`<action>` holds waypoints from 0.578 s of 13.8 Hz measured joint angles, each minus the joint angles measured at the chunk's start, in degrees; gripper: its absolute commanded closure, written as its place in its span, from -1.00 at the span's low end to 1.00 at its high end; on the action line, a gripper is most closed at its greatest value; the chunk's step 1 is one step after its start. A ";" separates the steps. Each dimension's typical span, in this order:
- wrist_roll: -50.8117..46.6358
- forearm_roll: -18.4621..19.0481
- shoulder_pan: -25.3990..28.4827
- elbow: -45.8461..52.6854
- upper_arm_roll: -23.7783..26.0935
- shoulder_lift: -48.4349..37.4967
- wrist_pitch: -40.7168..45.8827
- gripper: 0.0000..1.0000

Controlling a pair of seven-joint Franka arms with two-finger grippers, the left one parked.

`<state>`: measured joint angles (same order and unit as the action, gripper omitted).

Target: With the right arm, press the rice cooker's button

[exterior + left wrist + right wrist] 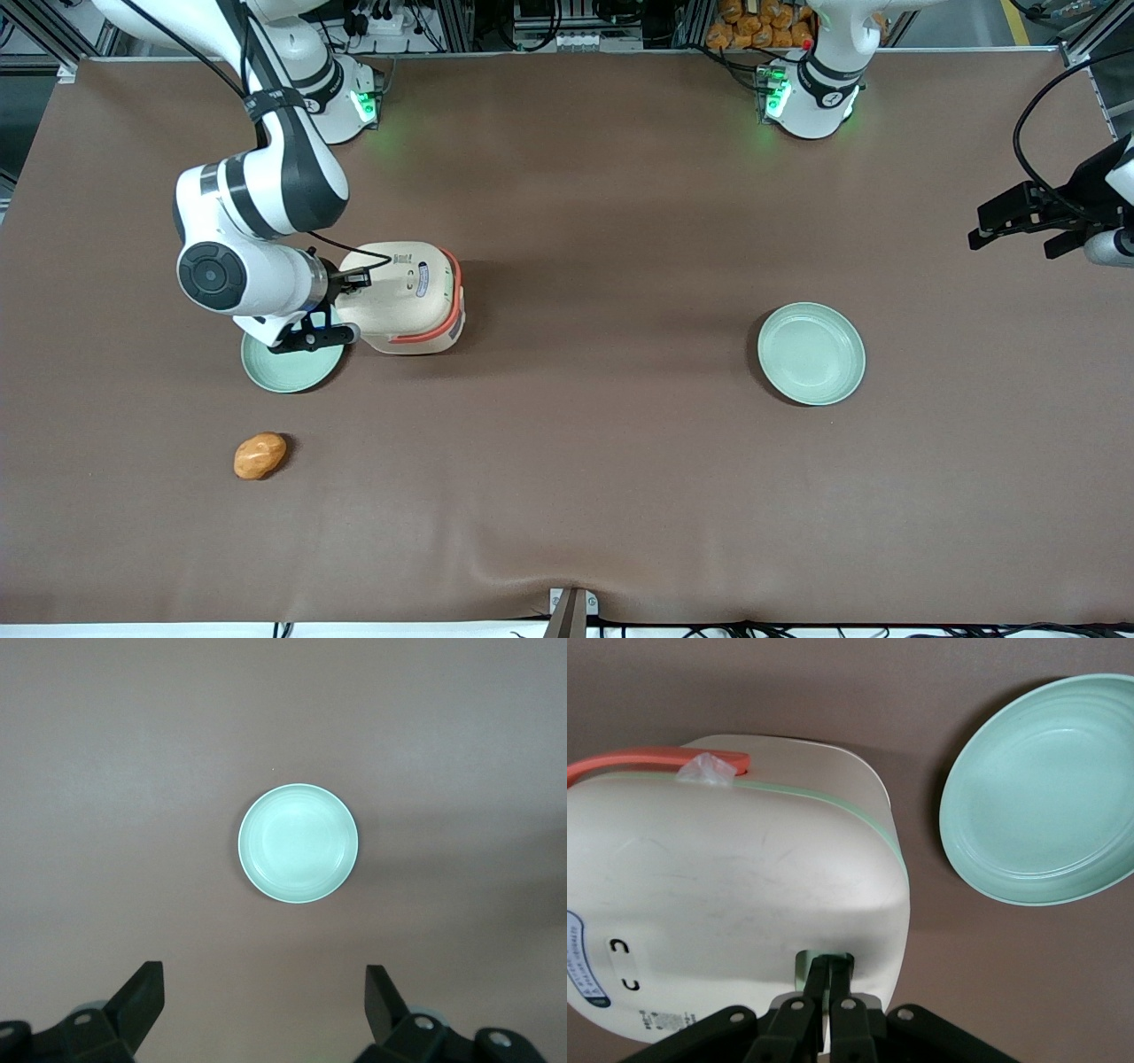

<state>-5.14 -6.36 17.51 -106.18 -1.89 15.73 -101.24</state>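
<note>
The cream rice cooker point(409, 297) with its coral-orange band and handle stands on the brown table toward the working arm's end. In the right wrist view its lid point(735, 895) fills much of the frame, with the pale green button point(824, 962) at the lid's edge. My right gripper point(830, 964) is shut, its two fingertips together and touching that button. In the front view the gripper point(350, 297) sits against the cooker's side that faces the working arm's end.
A pale green plate point(292, 361) lies beside the cooker, partly under my wrist, and shows in the right wrist view point(1045, 788). A second green plate point(811, 353) lies toward the parked arm's end. An orange bread roll point(260, 455) lies nearer the front camera.
</note>
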 measured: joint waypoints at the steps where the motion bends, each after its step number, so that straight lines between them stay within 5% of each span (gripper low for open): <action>1: 0.00 0.00 0.00 0.04 -0.03 -0.05 0.01 0.87; 4: 0.01 -0.02 0.01 1.53 -0.05 -0.41 1.45 0.81; 8: 0.01 -0.07 0.01 8.28 -0.04 -1.45 8.13 0.40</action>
<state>-5.14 -6.44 17.51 -97.90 -1.93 14.27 -93.12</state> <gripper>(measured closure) 0.824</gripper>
